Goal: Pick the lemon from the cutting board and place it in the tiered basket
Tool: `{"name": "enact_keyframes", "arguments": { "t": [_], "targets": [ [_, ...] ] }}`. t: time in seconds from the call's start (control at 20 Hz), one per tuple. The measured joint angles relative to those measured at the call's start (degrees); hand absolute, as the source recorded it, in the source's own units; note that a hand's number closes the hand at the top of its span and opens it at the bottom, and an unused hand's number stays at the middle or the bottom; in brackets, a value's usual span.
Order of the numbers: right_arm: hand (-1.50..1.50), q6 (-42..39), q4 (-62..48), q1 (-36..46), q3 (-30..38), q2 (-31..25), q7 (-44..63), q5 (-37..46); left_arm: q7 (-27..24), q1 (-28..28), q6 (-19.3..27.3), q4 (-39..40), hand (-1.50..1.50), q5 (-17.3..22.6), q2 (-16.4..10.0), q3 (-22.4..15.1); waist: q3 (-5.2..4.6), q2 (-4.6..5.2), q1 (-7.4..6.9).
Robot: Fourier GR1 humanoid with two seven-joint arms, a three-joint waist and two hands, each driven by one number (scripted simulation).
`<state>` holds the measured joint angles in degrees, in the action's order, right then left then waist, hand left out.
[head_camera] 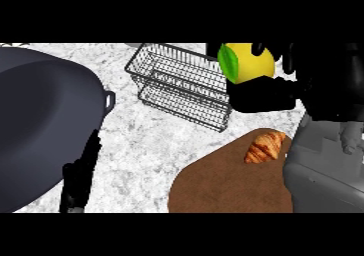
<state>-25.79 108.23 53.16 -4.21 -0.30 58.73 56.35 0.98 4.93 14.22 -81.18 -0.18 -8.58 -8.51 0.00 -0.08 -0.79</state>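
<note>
Nearest the viewer, a brown cutting board (229, 187) carries only a croissant (265, 147) at its far corner. The lemon (253, 60) is not on it but is held aloft in the right robot hand (266, 97), whose black fingers are clamped round the fruit's lower half. At lower left, the left robot hand (80, 172) rests with fingers straight and holding nothing, close by the rim of a large dark pan (37, 125). Beyond the board lies a stretch of bare marbled tabletop (141, 150), then the wire tiered basket (183, 85), with the lemon showing just beside its right end (whether over a tier or short of it cannot be told from this steep view). The fruit looks light, rigid and rounded, with a smooth rind likely to roll once set down, so a hold across its broad middle, as here, seems sounder than one at the tapered ends. A green patch marks its left side. The thin wire rims are probably the edges to clear on the way in. The pan crowds the basket's left, its loop handle (110, 100) near the basket's corner, so the open room for moving appears to lie above and to the right.
</note>
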Motion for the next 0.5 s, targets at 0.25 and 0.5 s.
{"name": "enact_keyframes", "arguments": {
  "t": [0.25, 0.5],
  "targets": [
    [1.50, 2.5, -9.6, 2.5, 1.9, 0.0, -3.5, -0.8, 1.0, -0.2, -0.6, -0.2, 0.00, 0.1, 0.0, 0.5, 0.03, 0.08, 0.09],
    [1.50, 8.6, -19.9, 2.9, 0.2, 0.2, -6.4, -0.7, 1.3, -0.4, 0.2, -0.2, 0.00, -1.1, 1.0, 0.1, 0.05, 0.13, -0.03]
  ]
}}
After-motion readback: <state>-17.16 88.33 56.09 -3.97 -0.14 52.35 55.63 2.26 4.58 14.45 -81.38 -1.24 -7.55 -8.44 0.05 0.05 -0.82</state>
